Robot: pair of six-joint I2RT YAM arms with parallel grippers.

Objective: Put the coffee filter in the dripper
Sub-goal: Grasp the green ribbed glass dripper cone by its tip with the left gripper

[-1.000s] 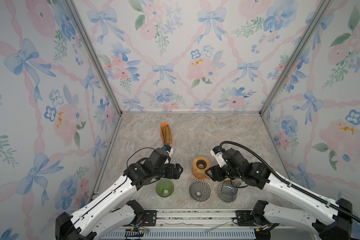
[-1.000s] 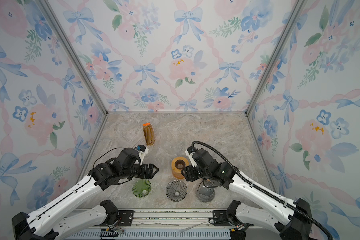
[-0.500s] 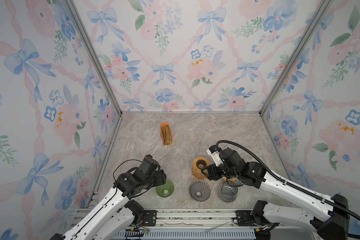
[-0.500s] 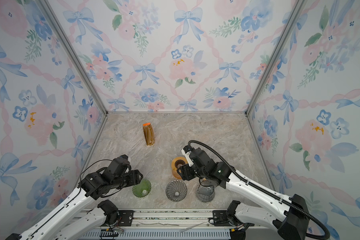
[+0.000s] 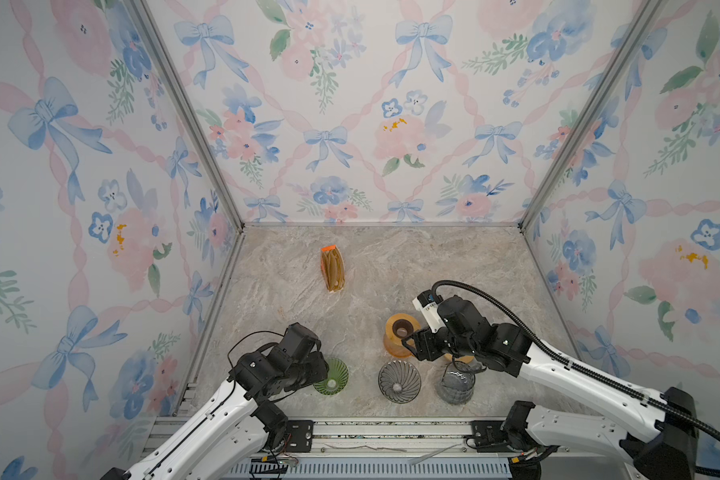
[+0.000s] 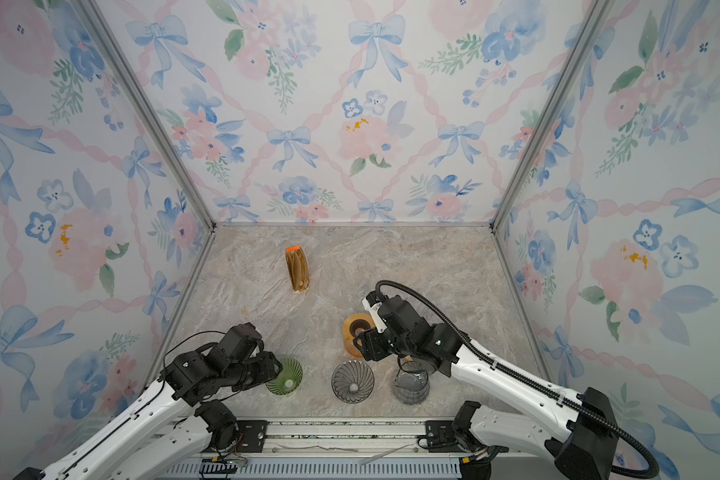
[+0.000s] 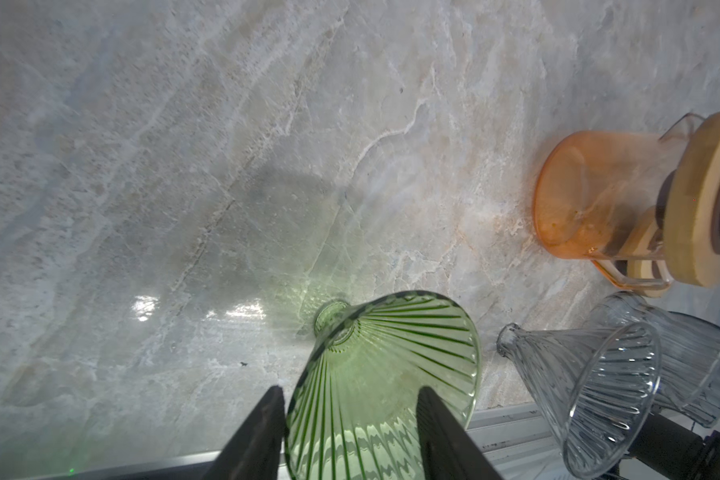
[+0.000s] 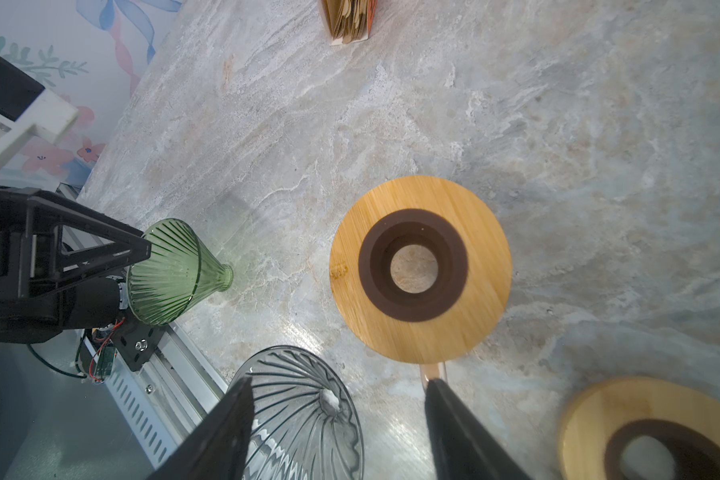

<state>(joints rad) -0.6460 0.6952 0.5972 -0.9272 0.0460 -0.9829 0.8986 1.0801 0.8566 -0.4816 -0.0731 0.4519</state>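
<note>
Left wrist view: my left claw (image 7: 352, 388) stands half open astride the green dripper (image 7: 383, 357); I cannot tell whether it grips. Squeezing that slick ribbed cone near its rim could tip it or squirt it loose. Beyond, my right claw (image 8: 337, 382) gapes empty, and the filter pack (image 5: 332, 269) stands far back on the desk (image 5: 433, 266), well apart from both.

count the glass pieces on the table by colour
green: 1, the green dripper
grey: 2, the grey dripper and the grey vessel
orange: 1, the orange carafe
total: 4
</note>
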